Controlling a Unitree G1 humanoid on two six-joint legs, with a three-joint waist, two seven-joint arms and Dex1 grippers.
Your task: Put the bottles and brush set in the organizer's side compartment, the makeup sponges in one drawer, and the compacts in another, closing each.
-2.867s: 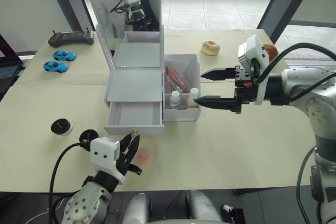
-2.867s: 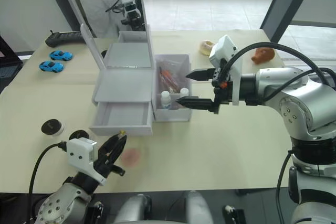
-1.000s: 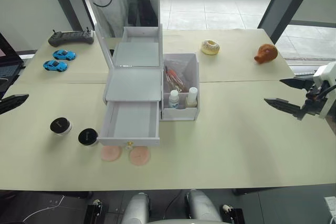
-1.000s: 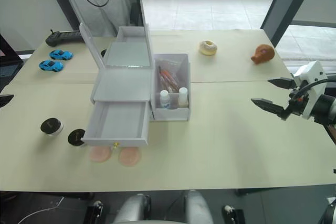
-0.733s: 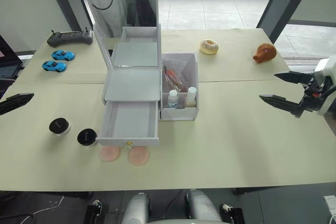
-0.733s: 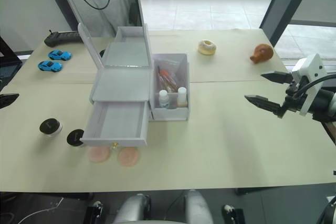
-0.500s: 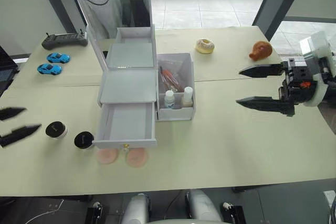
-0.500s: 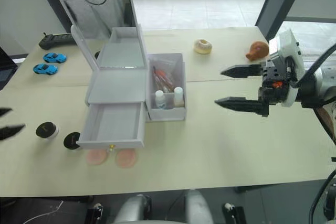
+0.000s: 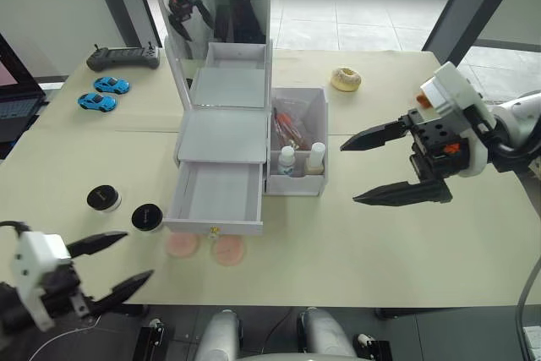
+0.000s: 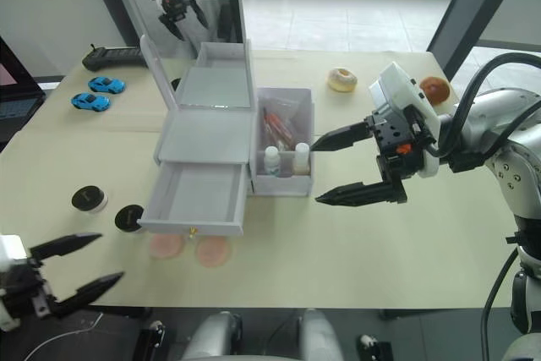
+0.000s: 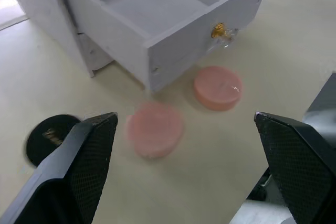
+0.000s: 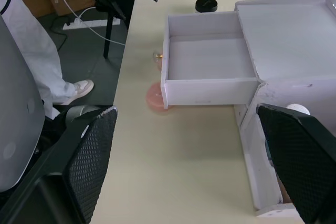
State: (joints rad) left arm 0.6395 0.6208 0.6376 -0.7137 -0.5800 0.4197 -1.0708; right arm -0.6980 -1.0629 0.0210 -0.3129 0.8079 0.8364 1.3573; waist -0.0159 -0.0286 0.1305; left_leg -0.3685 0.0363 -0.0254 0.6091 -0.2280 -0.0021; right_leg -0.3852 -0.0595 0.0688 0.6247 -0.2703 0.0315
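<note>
I see both grippers spread wide and empty: left gripper [image 9: 106, 264] off the worktop's [image 9: 406, 243] near edge, right gripper [image 9: 372, 168] beside the side compartment [image 9: 297, 182]. Bottles [image 9: 288, 159] stand inside; makeup sponges [image 9: 226, 250] lie before the open lower drawer [image 9: 218, 200].

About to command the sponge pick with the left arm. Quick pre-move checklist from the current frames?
1. Lower white drawer pulled out, inside bare: ok.
2. Two flat round pale-pink sponges on the table, in front of the drawer, uncovered: ok.
3. Left tool open, holding nothing: ok.
4. Left tool lined up on a sponge: not ok, it sits off to the left near the table edge.
5. Right tool open, apart from the translucent side bin and away from the sponges: ok.
6. Two round black-topped compacts close to the left tool's path: cannot tell if they will be brushed.
</note>
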